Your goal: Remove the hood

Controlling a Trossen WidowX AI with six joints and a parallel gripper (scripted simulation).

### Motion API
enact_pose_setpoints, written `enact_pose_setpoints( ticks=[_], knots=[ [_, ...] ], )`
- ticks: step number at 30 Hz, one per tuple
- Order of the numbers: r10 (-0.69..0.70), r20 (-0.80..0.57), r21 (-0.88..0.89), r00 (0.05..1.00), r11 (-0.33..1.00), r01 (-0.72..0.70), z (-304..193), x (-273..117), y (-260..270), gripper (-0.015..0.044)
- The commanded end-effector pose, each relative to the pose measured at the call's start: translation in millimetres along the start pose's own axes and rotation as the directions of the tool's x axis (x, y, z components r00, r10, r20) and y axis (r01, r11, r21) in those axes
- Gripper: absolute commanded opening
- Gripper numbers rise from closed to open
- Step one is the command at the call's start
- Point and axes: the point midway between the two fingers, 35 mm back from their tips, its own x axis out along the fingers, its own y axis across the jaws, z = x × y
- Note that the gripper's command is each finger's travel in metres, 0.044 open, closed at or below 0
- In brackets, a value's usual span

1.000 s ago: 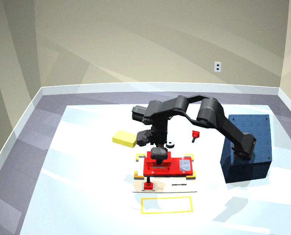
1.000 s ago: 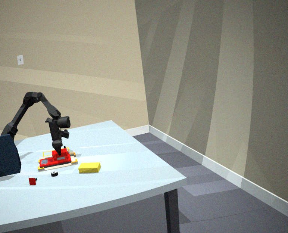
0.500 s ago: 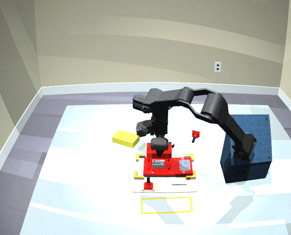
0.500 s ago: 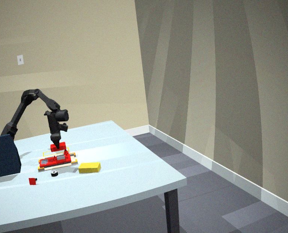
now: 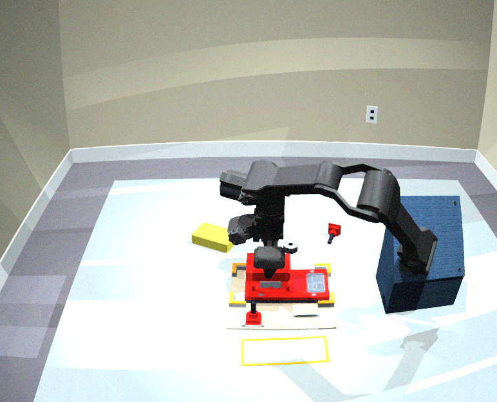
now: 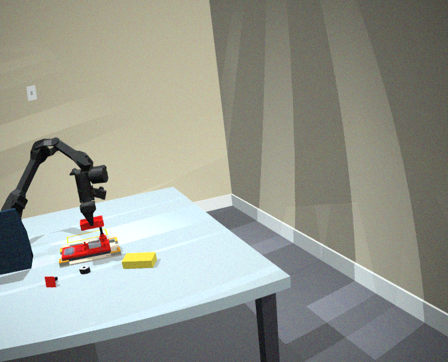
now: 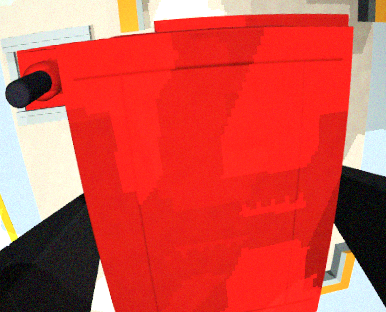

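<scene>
My gripper (image 5: pixel 269 265) (image 6: pixel 90 223) (image 7: pixel 213 192) is shut on the red hood (image 5: pixel 286 261) (image 6: pixel 98 221) (image 7: pixel 210 150), with one finger on each side. It holds the hood level in the air above the toy car. The red car body (image 5: pixel 298 295) (image 6: pixel 76 253) lies below, and its grey engine block (image 5: pixel 270 284) (image 6: pixel 95 244) is uncovered. The marked area, a yellow outline (image 5: pixel 241 352) (image 6: pixel 73 236), lies on the table in front of the car's board in the top view; nothing is inside it. The car's underside is hidden.
A red piece with a black upright rod (image 5: pixel 253 319) (image 7: pixel 30 89) stands on the board between car and outline. Behind the car lie a yellow block (image 5: pixel 210 238) (image 6: pixel 138 260), a black wheel (image 5: pixel 290 246) (image 6: pixel 85 269) and another red piece (image 5: pixel 334 229) (image 6: pixel 50 281). A blue box stands right.
</scene>
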Motion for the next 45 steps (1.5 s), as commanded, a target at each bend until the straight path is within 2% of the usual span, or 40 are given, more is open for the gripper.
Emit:
enact_pose_setpoints(
  ticks=[1,38,45],
  knots=[
    [0.003,-0.006,0.009,1.000,1.000,-0.003,-1.6,0.1,16.4,0.0000],
    [0.020,-0.009,0.002,1.000,1.000,-0.020,-37.2,-6.5,164.7,0.0000],
    [0.023,-0.009,0.002,1.000,1.000,-0.023,-40.0,-5.5,169.9,0.0000]
  ],
)
